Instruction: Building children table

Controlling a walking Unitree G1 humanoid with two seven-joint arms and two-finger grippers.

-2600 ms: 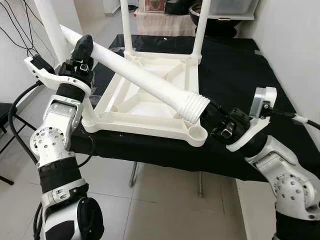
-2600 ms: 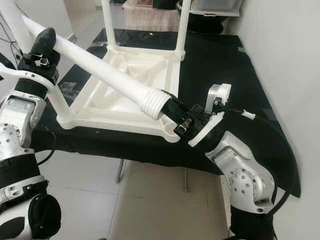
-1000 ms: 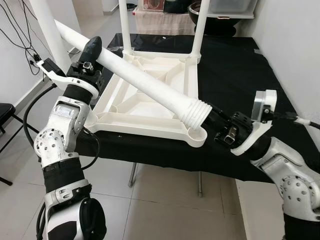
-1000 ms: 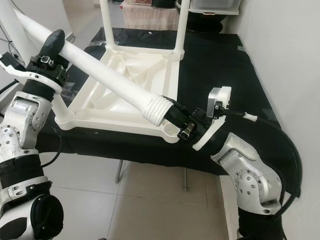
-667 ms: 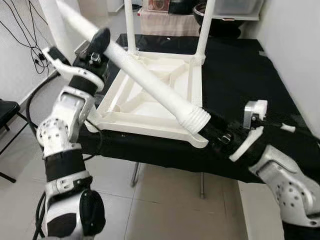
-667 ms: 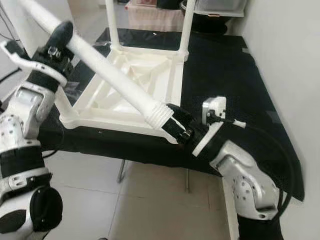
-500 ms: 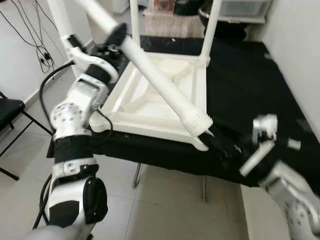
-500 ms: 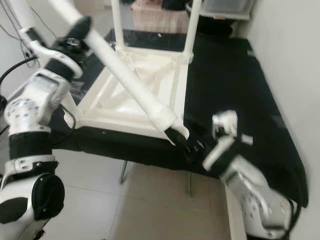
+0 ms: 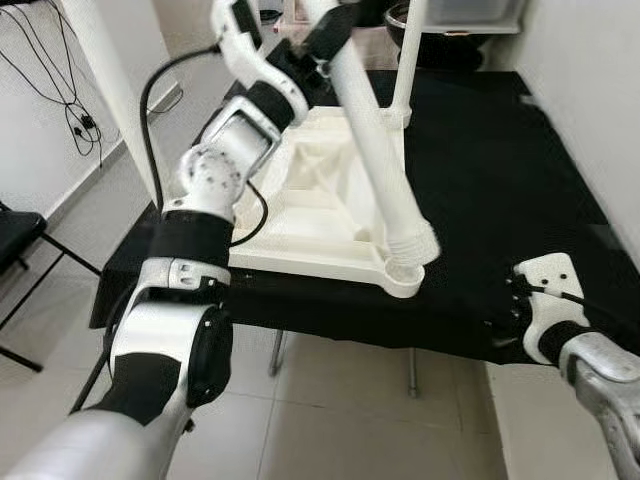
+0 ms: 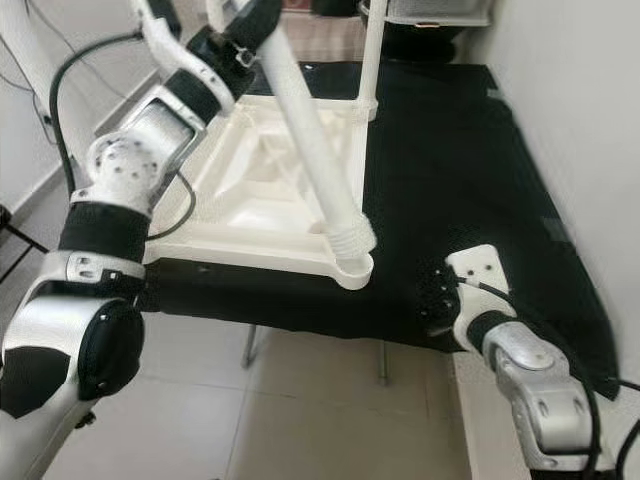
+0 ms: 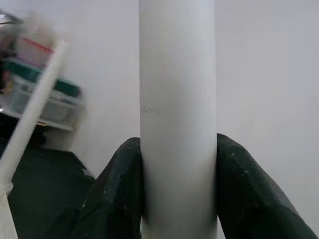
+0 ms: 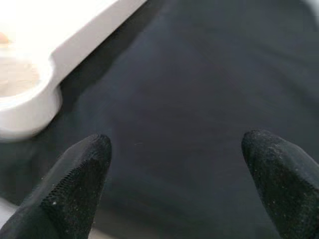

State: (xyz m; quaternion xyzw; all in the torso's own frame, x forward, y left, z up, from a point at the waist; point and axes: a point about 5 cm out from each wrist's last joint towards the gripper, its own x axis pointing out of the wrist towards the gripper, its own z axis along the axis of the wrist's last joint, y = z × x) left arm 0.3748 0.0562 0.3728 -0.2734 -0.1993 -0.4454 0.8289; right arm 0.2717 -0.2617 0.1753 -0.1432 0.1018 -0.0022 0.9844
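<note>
The left gripper (image 9: 325, 30) is raised high over the upturned white tabletop (image 9: 320, 205), its fingers (image 11: 122, 194) clamped around the upper part of the loose table leg (image 9: 375, 140). The leg's ribbed lower end (image 10: 352, 238) is seen held in the air above the near right corner socket (image 10: 355, 268), slightly tilted. The step in hand is judged to be seating this leg; uprighting and a downward push or twist would be called for next. The right gripper (image 12: 174, 164) is held wide open and empty over the black cloth (image 9: 490, 160), just beside that corner.
</note>
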